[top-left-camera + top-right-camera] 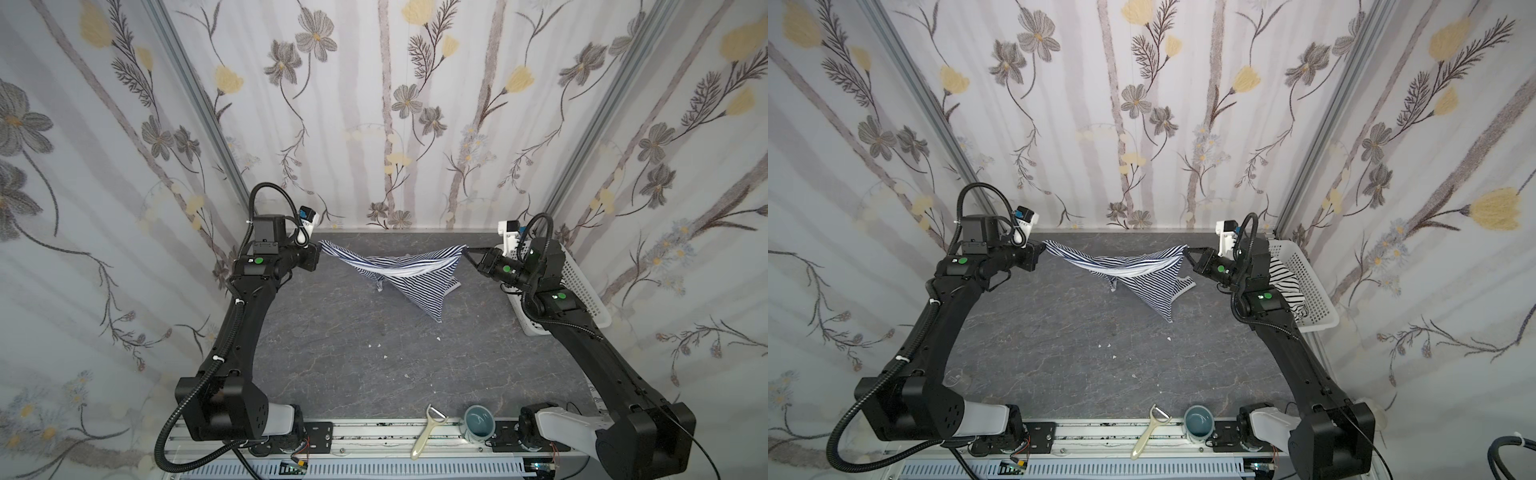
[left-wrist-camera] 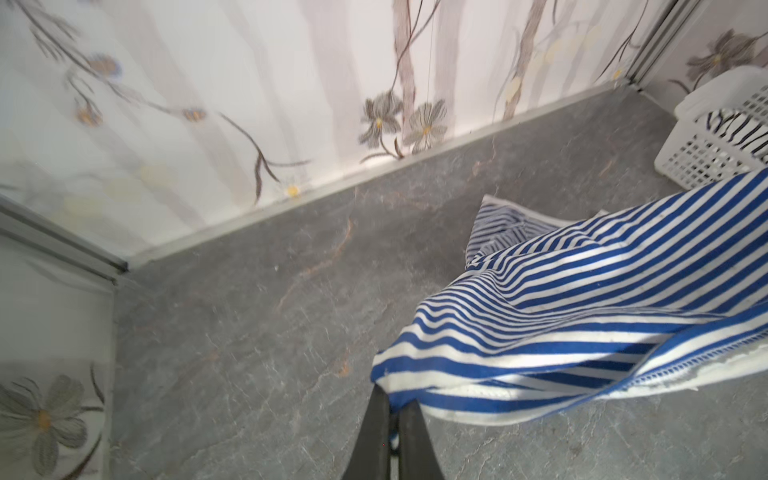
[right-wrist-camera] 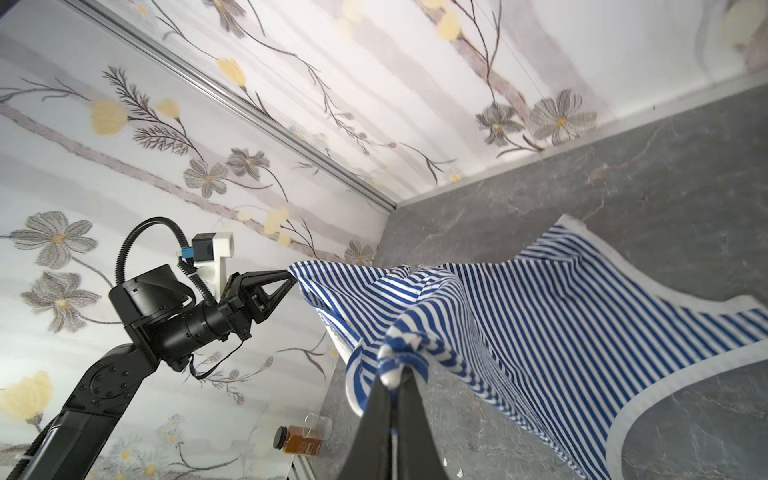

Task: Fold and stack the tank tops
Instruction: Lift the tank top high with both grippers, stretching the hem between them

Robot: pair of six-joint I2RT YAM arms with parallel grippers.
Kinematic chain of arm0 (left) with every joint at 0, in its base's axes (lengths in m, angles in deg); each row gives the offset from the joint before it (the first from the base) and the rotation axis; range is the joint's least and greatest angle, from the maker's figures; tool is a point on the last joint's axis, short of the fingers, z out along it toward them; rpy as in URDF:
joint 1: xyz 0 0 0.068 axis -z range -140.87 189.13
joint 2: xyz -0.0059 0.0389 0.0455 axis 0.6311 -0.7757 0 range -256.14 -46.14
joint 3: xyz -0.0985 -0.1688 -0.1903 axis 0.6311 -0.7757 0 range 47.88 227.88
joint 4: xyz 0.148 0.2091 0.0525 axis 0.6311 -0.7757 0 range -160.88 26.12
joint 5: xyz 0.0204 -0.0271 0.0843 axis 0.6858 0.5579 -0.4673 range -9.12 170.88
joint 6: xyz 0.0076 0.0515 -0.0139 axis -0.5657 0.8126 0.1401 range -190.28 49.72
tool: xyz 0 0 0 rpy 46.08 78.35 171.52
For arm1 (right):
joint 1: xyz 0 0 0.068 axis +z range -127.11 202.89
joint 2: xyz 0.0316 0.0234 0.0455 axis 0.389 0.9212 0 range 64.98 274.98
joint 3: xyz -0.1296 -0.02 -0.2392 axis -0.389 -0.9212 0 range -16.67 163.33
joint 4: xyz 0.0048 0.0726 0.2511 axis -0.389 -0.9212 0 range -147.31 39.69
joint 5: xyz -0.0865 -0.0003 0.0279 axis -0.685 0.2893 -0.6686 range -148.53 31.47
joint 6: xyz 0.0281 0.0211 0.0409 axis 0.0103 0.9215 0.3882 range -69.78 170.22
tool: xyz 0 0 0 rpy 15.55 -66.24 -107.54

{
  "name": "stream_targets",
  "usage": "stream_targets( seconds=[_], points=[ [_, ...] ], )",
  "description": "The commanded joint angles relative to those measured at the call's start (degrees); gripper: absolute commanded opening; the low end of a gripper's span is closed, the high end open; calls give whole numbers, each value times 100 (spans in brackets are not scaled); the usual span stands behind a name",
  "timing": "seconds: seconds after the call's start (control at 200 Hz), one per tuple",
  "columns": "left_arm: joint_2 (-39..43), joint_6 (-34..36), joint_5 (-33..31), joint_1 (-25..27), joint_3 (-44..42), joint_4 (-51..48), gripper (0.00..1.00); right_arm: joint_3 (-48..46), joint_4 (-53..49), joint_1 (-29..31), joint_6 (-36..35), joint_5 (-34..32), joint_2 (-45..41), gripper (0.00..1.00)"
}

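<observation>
Currently, top views, basket (image 1: 582,286): white, perforated, standing on the grey table (image 1: 332,353); taken as reference.
Top views, left gripper (image 1: 319,248): well apart from the basket, across the table, raised; jaws clamped on one end of the navy-striped tank top (image 1: 407,274).
Top views, right gripper (image 1: 466,250): just beside the basket, raised; jaws pinched on the garment's other end.
Top views, navy-striped tank top: slung between both grippers, twisted and sagging mid-span. A flap hangs down on the basket side; whether its tip touches the table cannot be told.
Top views, black-striped tank top (image 1: 1283,278): lying inside the basket, partly hidden behind the right arm.
Top views, peeler (image 1: 428,432) and cup (image 1: 478,424): well apart from the basket, on the near rail.
Left wrist view, left gripper (image 2: 392,409): fingers together with a striped corner caught between them. The cloth runs off toward the basket (image 2: 706,162), where black-striped fabric shows.
Right wrist view, right gripper (image 3: 395,382): fingers closed on a bunched, white-trimmed edge. The garment stretches across to the left gripper (image 3: 293,276), which nips the opposite corner.
</observation>
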Motion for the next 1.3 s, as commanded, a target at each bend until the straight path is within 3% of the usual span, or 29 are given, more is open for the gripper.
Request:
stream_targets(
  seconds=[0.0,0.19,0.4,0.6,0.789,0.959,1.089,1.189,1.299],
  points=[
    [84,-360,92,76,798,-231,0,641,-769,45,-266,-210,-94,0],
    [216,-1072,689,98,1885,-448,0,1919,-1700,117,-537,-251,-112,0],
    [928,-1148,674,99,2063,-760,0,2569,-2214,324,-455,-565,-629,0],
    [736,-1417,469,90,3288,-1284,0,3089,-2350,334,-355,-718,-726,0],
    [-157,-1558,385,91,4015,-1327,0,3784,-2619,67,-356,-549,54,0],
    [-1238,-1679,331,99,4443,-1260,0,3836,-1964,-249,-165,-66,921,0],
    [-2339,-1654,45,94,5331,-1221,0,4167,-1446,-382,19,274,1853,0],
    [-3248,-1700,-131,59,6425,-1231,0,5187,-1558,-498,29,586,2792,0],
    [-3940,-1693,-331,55,7476,-1212,0,7016,-2241,-535,-50,717,3873,0]
  ],
)
